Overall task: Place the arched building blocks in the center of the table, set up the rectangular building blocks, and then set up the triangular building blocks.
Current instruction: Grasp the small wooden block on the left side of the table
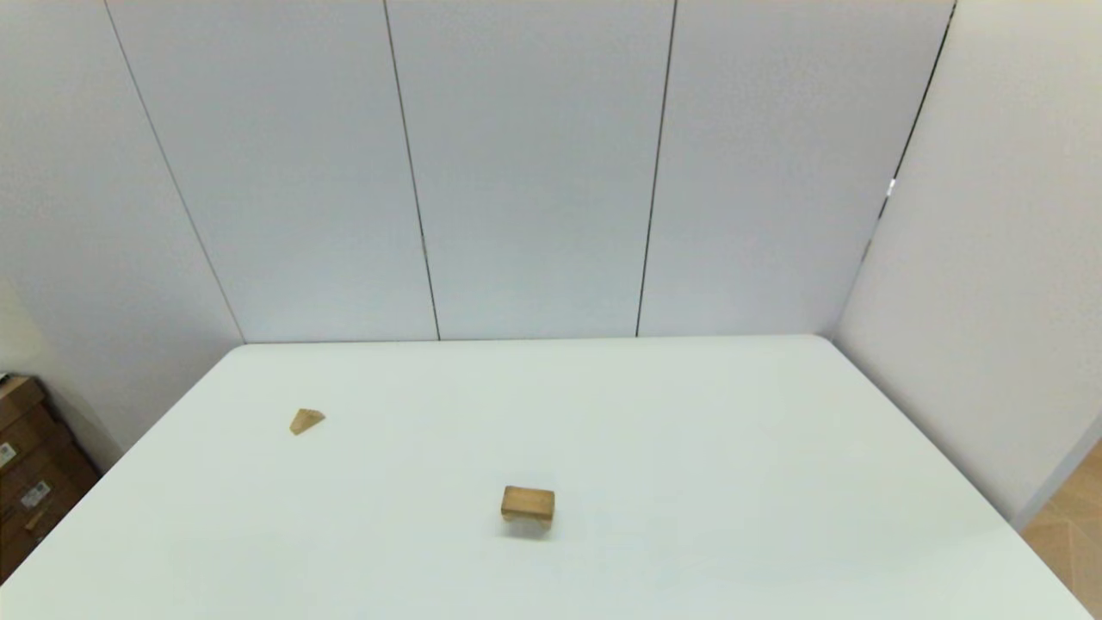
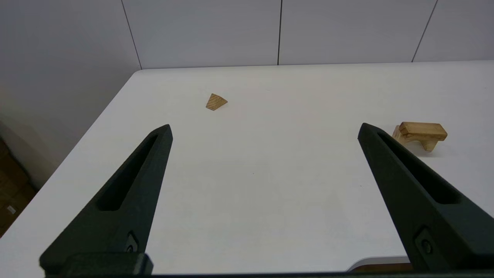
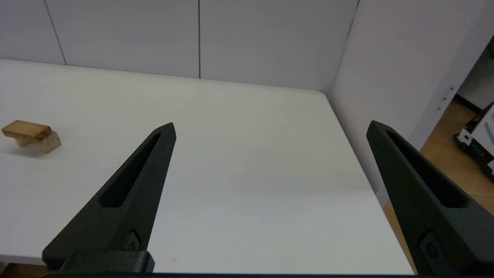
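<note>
**Stacked pair near table centre, wedge off to the left**

Sitting near the middle of the white table (image 1: 689, 430), the rectangular block (image 1: 529, 500) lies flat on top of the arched block (image 1: 527, 519). The slab is solid tan wood with darker brown sides. The arch beneath is paler, with two short legs and a curved cutout. The triangular block (image 1: 306, 420), a small light wedge, lies well apart on the robot's left, toward the far edge.

Head view: only the slab's top and front face read clearly; the arch is mostly hidden under it. Neither arm appears here. Brown cardboard boxes (image 1: 30, 465) stand on the floor off the table's left side.

Left wrist view: the arch's legs (image 2: 429, 144) show under the slab (image 2: 422, 130), and the wedge's grain lines (image 2: 216, 102) are visible. The left gripper (image 2: 264, 129) hangs over the near table edge with its jaws spread wide, holding nothing.

Right wrist view: the stack shows from the other side, slab (image 3: 26, 129) overhanging the arch (image 3: 46, 142). The right gripper (image 3: 271, 127) also has its jaws spread wide and empty, near the table's right side.
</note>
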